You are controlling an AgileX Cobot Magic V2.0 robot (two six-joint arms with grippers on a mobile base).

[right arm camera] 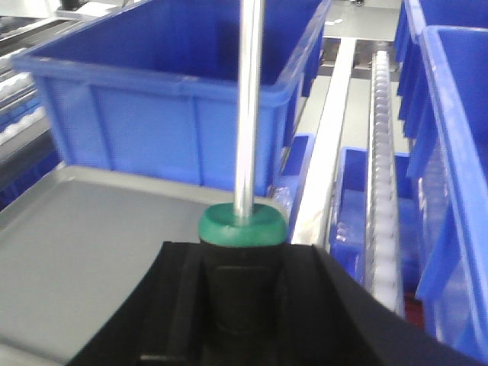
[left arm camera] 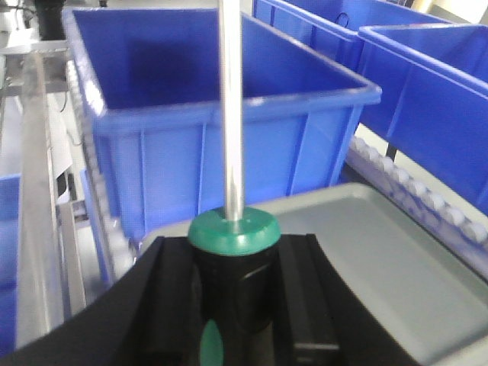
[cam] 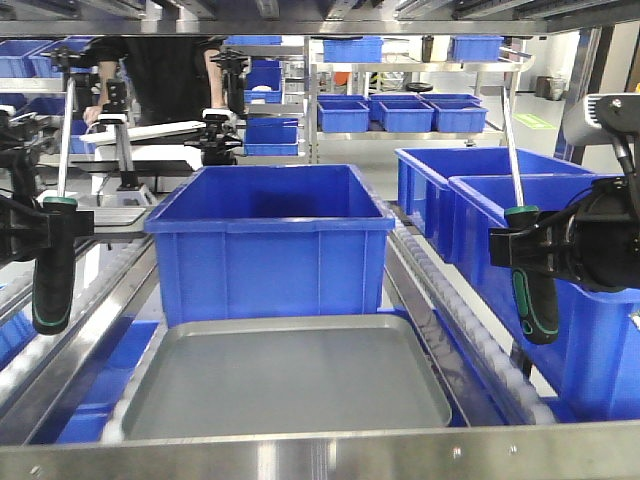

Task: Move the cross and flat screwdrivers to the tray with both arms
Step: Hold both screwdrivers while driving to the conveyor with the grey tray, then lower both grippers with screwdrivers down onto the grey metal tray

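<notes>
At the near end of the conveyor, in the front-facing view, the grey tray (cam: 290,385) lies at 6 o'clock, with nothing lying in it. The open blue bin (cam: 270,245) stands just beyond it, toward 12 o'clock. At 9 o'clock the left gripper (cam: 42,225) is clenched around the left screwdriver (cam: 52,280), handle down and shaft pointing up, held in the air beyond the tray's left edge. At 3 o'clock the right gripper (cam: 530,245) grasps the right screwdriver (cam: 535,295) the same way, shaft leaning slightly toward 11 o'clock, beyond the tray's right edge. Which tip is cross and which is flat cannot be told.

In the left wrist view, the left gripper (left arm camera: 232,297) sits at 6 o'clock, its black fingers (left arm camera: 164,305) pressed on either side of the black-and-green handle. The left screwdriver's (left arm camera: 231,114) steel shaft runs up to 12 o'clock. The tray (left arm camera: 381,259) shows at 4 o'clock, the blue bin (left arm camera: 229,152) behind.

In the right wrist view, the right gripper (right arm camera: 244,305) at 6 o'clock grips the right screwdriver (right arm camera: 248,114) just below its green collar. The tray (right arm camera: 91,252) lies at 8 o'clock, the blue bin (right arm camera: 152,99) at 10 o'clock, and a roller rail (right arm camera: 385,191) at 3 o'clock.
</notes>
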